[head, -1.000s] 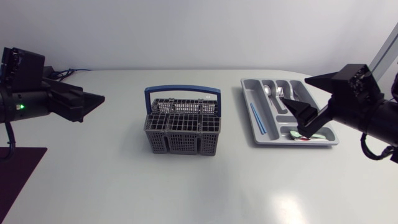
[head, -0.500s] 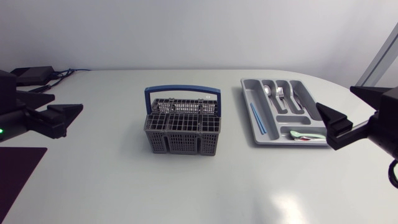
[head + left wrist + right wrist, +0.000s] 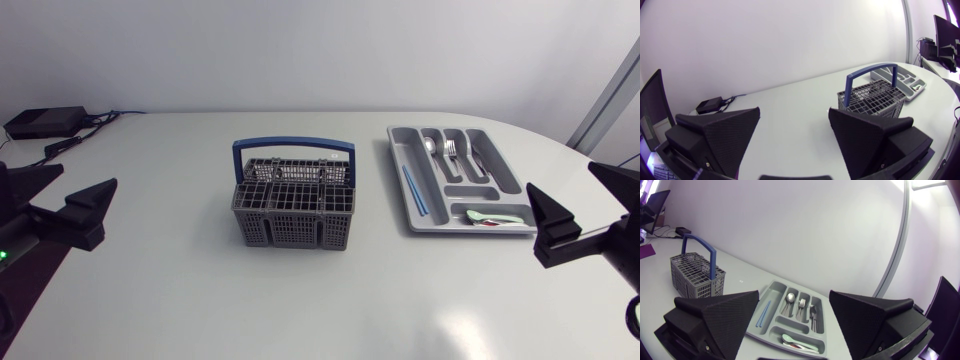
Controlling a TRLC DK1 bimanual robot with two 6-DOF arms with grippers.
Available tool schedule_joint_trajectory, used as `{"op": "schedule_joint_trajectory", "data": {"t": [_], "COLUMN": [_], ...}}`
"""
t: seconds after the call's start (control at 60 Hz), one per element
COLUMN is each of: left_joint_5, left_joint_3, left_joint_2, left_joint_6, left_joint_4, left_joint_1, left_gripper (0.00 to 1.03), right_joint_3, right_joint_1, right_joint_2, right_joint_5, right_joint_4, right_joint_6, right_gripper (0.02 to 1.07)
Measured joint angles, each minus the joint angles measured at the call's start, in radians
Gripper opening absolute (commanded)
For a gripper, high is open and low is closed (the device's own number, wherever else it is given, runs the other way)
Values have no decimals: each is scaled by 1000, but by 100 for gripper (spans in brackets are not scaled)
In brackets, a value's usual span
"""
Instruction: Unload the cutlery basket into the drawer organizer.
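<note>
While both arms sit at the white table's (image 3: 300, 300) side edges, we have the left gripper (image 3: 90, 174) and right gripper (image 3: 559, 175) spread wide, empty. Grey wire-mesh cutlery basket with blue handle (image 3: 294, 205) stands mid-table. Grey plastic drawer organizer (image 3: 437, 222) lies well apart on its right, with metal cutlery (image 3: 450, 148) in the slots.

The left arm comes in low at the far left, only its last link showing. The left gripper (image 3: 90, 175) points toward the middle, its two wedge fingers spread wide apart. The right arm mirrors it at the far right, the right gripper (image 3: 559, 176) likewise splayed wide.
</note>
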Motion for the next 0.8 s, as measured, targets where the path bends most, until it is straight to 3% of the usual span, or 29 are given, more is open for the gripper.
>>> {"op": "schedule_joint_trajectory", "data": {"t": [0.8], "left_joint_5": [-160], "left_joint_3": [-375], "left_joint_2": [-408], "left_joint_6": [-216], "left_joint_4": [143], "left_joint_1": [-102], "left_gripper": [99], "right_joint_3": [-245], "right_joint_1": [173], "right_joint_2": [-289], "right_joint_5": [244], "right_joint_4": [0], "right_joint_6": [288], "right_gripper": [103]}}
